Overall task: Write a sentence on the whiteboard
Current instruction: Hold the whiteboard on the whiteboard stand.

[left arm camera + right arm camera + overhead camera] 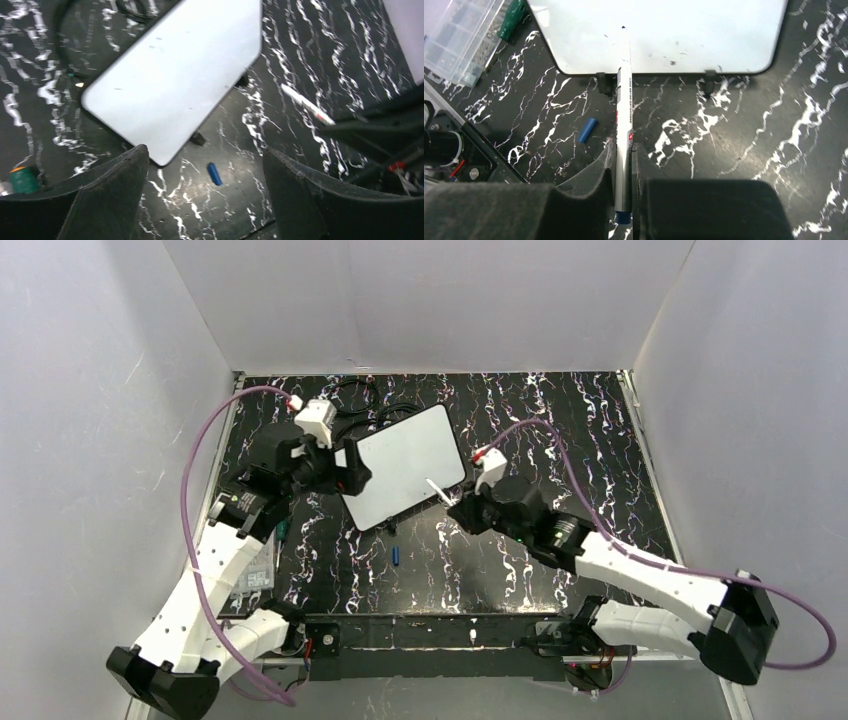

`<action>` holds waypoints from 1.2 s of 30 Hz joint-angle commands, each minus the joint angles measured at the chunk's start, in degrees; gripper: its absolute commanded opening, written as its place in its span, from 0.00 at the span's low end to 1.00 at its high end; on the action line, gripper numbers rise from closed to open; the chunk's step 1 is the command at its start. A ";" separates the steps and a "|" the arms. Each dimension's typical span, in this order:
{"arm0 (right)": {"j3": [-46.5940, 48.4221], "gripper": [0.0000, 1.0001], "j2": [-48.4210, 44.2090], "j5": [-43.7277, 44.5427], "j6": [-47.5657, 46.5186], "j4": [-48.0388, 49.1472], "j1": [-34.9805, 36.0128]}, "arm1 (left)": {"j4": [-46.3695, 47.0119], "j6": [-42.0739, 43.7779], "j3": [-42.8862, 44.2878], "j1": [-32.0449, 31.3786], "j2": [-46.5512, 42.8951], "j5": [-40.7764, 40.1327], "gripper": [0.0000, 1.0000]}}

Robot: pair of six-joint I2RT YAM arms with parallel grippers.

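Right claw (623, 150) snug on marker (624, 90), left claw (205, 155) agape; marker's blue rear end (623, 217) only in right-wrist view.

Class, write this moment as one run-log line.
stage: before writing | whiteboard: blank | right gripper: shut on marker | left gripper: open, empty | cap: on table

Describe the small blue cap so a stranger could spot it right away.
Start at the whiteboard in the middle of the black marbled table. Just off its near edge lies the cap. Unlike the long white marker nearby, it is stubby and blue.
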 commanded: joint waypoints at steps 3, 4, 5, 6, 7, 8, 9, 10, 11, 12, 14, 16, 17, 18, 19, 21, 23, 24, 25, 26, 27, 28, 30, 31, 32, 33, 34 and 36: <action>10.96 0.01 10.42 9.27 -4.72 4.09 8.23 | 1.25 5.47 -2.01 13.29 0.69 8.98 0.82; 12.20 0.01 12.07 9.74 -5.04 4.40 9.08 | 2.50 5.46 -2.90 16.21 0.88 10.16 0.82; 13.52 0.01 13.96 10.08 -5.36 4.47 9.82 | 3.63 5.72 -3.93 18.16 1.14 11.71 0.82; 14.68 0.01 15.71 10.29 -5.73 4.60 10.45 | 5.01 6.17 -4.79 20.01 1.38 13.64 0.82; 15.86 0.01 17.30 10.39 -6.04 4.76 11.25 | 6.44 6.50 -5.51 21.39 1.44 15.35 0.82; 16.94 0.01 18.89 10.49 -6.44 5.13 11.75 | 7.74 6.59 -6.23 22.40 1.56 16.64 0.80; 17.85 0.01 20.24 10.49 -6.72 5.60 12.20 | 9.10 6.64 -6.74 23.31 1.96 18.24 0.77; 18.70 0.01 21.50 10.46 -6.94 6.16 12.50 | 10.11 6.64 -7.18 24.00 2.61 20.03 0.75; 19.54 0.01 22.81 10.20 -7.16 6.71 12.70 | 10.64 6.68 -7.32 24.53 3.54 21.08 0.72; 20.53 0.01 23.93 10.04 -7.43 6.98 12.88 | 10.66 6.79 -7.30 24.95 4.59 21.48 0.69; 22.50 0.01 26.23 9.90 -8.19 7.11 13.33 | 10.09 7.03 -7.22 25.89 6.09 21.40 0.64; 24.37 0.01 28.32 9.96 -8.87 7.27 13.78 | 11.01 7.11 -7.86 26.64 6.82 22.34 0.60; 25.16 0.01 29.60 9.97 -9.18 7.47 13.94 | 11.30 7.34 -7.99 26.75 7.24 22.50 0.58; 26.01 0.01 30.63 9.97 -9.44 7.54 13.99 | 11.25 7.54 -7.85 26.78 7.81 22.39 0.56; 26.70 0.01 31.46 9.98 -9.66 7.74 14.07 | 10.82 7.79 -7.61 26.78 8.50 22.10 0.54; 28.57 0.01 33.24 9.92 -10.15 7.95 14.15 | 10.74 8.01 -7.51 26.88 9.49 21.04 0.49; 30.11 0.01 34.84 9.72 -10.76 8.08 14.17 | 11.37 7.80 -7.77 26.87 9.79 20.50 0.47; 30.81 0.01 35.59 9.67 -10.96 8.00 14.25 | 11.52 7.83 -7.81 26.89 10.09 20.22 0.47; 31.59 0.01 36.37 9.56 -11.14 7.92 14.26 | 11.63 7.84 -7.80 26.90 10.37 19.91 0.47; 32.18 0.01 37.05 9.39 -11.34 7.79 14.34 | 11.70 7.84 -7.79 26.95 10.83 19.62 0.47; 32.79 0.01 37.57 9.30 -11.56 7.66 14.39 | 11.85 7.77 -7.74 26.90 11.21 19.60 0.47; 33.33 0.01 38.15 9.23 -11.68 7.58 14.43 | 11.97 7.63 -7.64 26.92 11.76 19.74 0.46; 34.26 0.01 39.17 9.36 -11.88 7.26 14.44 | 12.16 7.75 -7.25 26.95 12.90 20.02 0.44; 34.67 0.01 39.64 9.35 -11.98 7.07 14.51 | 11.97 7.80 -6.92 26.96 13.33 19.88 0.43; 34.93 0.01 39.94 9.36 -12.13 7.08 14.52 | 11.65 7.95 -6.64 26.93 13.60 19.68 0.41; 35.13 0.01 40.20 9.42 -12.21 7.03 14.52 | 11.56 8.04 -6.57 26.95 13.69 19.41 0.39; 35.36 0.01 40.41 9.50 -12.25 7.04 14.53 | 11.74 8.08 -6.74 26.94 13.70 19.30 0.37; 35.74 0.01 40.90 9.57 -12.38 6.86 14.61 | 12.13 7.97 -7.07 26.98 13.75 19.33 0.34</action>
